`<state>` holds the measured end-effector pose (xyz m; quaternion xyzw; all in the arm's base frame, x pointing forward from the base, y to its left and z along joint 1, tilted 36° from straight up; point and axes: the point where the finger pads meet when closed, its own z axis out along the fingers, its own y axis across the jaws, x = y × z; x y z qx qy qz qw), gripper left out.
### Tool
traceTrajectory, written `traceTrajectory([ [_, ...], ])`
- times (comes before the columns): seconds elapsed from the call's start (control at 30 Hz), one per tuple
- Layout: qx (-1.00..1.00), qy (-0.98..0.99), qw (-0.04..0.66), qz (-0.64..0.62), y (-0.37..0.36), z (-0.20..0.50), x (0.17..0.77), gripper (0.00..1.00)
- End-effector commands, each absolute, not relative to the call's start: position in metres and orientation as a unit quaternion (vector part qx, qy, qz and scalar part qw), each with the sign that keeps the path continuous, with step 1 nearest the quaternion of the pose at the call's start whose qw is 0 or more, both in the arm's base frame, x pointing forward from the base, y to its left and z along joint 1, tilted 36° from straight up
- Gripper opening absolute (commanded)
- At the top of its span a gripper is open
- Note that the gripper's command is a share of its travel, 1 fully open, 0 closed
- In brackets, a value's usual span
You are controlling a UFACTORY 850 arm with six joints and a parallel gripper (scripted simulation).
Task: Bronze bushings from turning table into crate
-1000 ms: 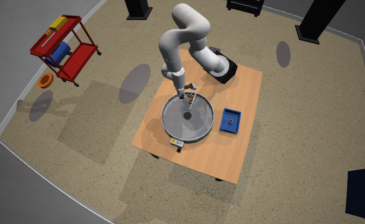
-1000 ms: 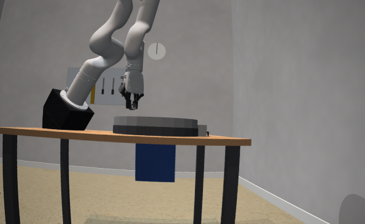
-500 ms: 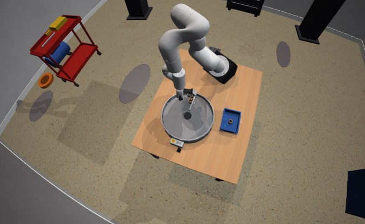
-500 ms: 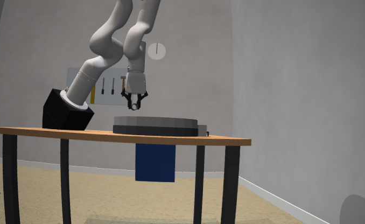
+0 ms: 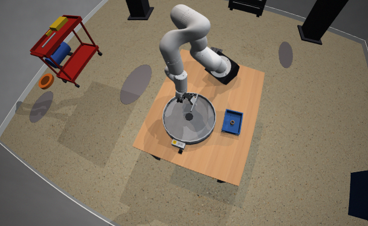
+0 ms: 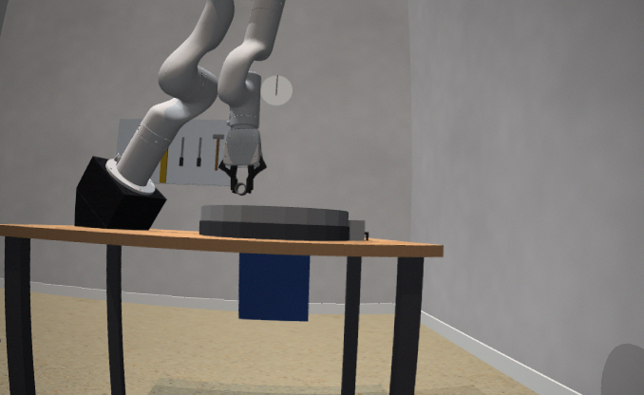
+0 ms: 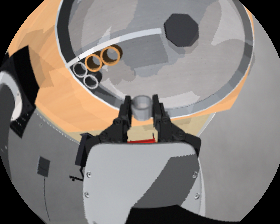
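Wrist cam gives you the grip: the gripper (image 5: 179, 100) (image 6: 241, 190) (image 7: 141, 101) is clamped on 1 grey bushing, the held bushing (image 6: 241, 194) (image 7: 142, 109), approx. at its tips. It looks like steel, so by the task it belongs on the turntable (image 5: 177, 126) (image 6: 274, 216) (image 7: 211, 75), not in the crate (image 5: 241, 123). It's up above the turntable near the rim, and in the ext. view its bore faces the cam, so it looks tipped on its side.

Your targets: 2 bronze bushings (image 7: 86, 63) (image 7: 120, 55) stand on the turntable just beside the bar (image 7: 116, 39), w/ 2 steel bushings (image 7: 74, 69) (image 7: 97, 83) nearer the rim. 1 bushing (image 5: 230, 122) sits in the crate, brownish, prob. bronze.

Handling, my guess: small, stiff, fairly heavy for its size, not fragile. Smooth curved walls may roll or slip if your pads catch them off-centre, so take each across its full dia., approx. mid-height, pads square to the wall. Neighbours are tight; keep your fingers off the bar & the next ring. Set the held bushing down low on the turntable, clear of the bronze pair, bore upright if poss., then open gently so it can't roll.
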<state>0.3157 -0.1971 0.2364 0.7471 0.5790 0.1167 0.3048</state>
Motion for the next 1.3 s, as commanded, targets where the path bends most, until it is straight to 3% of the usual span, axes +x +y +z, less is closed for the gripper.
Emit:
traceTrajectory([
  [0.0,0.791,0.516,0.293,0.149,-0.196,0.239,0.32,0.0],
  [1.27,0.94,-0.035,0.161,0.3,-0.185,0.25,0.347,0.0],
])
